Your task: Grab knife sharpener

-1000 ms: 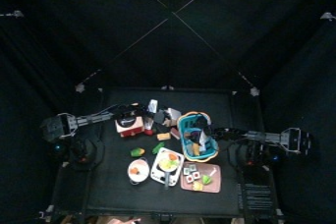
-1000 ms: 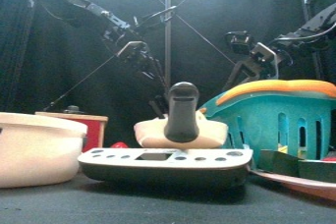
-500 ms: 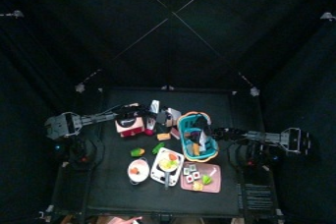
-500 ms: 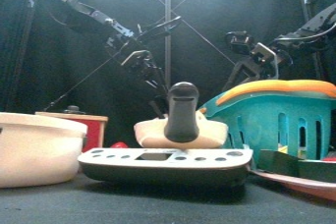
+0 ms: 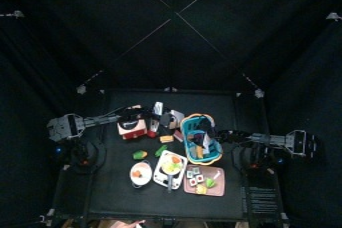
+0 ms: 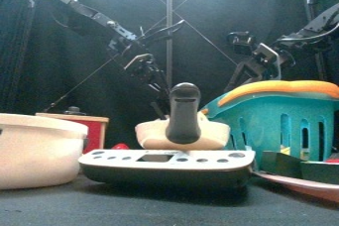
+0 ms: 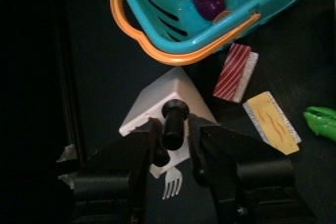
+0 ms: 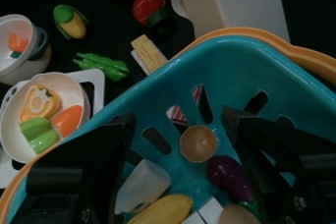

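Observation:
The knife sharpener (image 7: 163, 103) is a white wedge with an upright black handle; it stands mid-table (image 6: 183, 121), just beside the teal basket (image 6: 283, 119). My left gripper (image 7: 179, 145) hangs over it, jaws open on either side of the black handle, with a gap still visible on one side. In the front view the left gripper (image 6: 143, 67) hovers behind and above the sharpener. My right gripper (image 8: 178, 164) is wide open above the basket (image 8: 250, 76), holding nothing.
The orange-rimmed basket (image 5: 199, 137) holds toy food. A red box (image 6: 82, 127), a white bowl (image 6: 32, 151) and a flat white toy stove stand at the front. A fork (image 7: 171, 181), a red striped block (image 7: 237, 72) and a yellow wafer (image 7: 272, 121) lie near the sharpener.
The left gripper has come down and slightly right towards the sharpener's handle, and its jaws have narrowed a little. The right arm has stayed still.

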Available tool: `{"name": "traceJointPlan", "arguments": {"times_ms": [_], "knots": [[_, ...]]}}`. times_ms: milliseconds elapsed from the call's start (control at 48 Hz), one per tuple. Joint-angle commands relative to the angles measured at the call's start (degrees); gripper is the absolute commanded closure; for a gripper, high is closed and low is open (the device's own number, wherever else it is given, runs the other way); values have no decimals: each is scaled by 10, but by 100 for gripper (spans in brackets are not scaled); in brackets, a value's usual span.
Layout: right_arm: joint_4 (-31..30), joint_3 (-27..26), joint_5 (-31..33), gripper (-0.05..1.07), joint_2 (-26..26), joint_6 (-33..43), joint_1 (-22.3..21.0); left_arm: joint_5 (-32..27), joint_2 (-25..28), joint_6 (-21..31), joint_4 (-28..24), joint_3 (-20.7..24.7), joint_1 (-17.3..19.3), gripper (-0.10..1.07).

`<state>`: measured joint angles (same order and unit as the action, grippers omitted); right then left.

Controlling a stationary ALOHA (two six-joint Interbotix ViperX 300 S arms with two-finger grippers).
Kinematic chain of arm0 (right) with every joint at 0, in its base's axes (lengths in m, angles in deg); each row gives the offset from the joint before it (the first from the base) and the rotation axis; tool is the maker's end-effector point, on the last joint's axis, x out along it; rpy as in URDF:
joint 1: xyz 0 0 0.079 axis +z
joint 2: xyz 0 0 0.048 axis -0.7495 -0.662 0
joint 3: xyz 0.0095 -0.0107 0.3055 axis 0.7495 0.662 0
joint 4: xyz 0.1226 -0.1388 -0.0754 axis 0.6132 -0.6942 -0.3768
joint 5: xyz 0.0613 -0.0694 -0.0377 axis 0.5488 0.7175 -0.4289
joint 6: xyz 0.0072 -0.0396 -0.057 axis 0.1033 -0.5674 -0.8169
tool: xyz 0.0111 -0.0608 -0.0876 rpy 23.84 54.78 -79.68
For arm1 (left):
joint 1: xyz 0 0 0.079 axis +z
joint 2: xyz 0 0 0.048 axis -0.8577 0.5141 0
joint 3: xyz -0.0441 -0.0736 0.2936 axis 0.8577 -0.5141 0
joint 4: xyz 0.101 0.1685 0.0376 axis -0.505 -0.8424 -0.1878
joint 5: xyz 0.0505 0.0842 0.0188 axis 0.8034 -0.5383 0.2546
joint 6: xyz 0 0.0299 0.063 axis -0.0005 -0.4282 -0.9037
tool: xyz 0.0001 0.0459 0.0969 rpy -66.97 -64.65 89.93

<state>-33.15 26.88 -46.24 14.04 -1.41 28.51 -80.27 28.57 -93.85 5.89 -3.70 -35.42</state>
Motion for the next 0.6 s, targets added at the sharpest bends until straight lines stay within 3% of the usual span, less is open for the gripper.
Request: {"name": "traceJointPlan", "arguments": {"times_ms": [0,583], "knots": [[0,-10,-2,3,5,-1,-1,3,-4,1,-1,7,0,31],[2,-11,-2,3,4,-1,-1,-25,-25,14,-3,14,-1,33]]}}
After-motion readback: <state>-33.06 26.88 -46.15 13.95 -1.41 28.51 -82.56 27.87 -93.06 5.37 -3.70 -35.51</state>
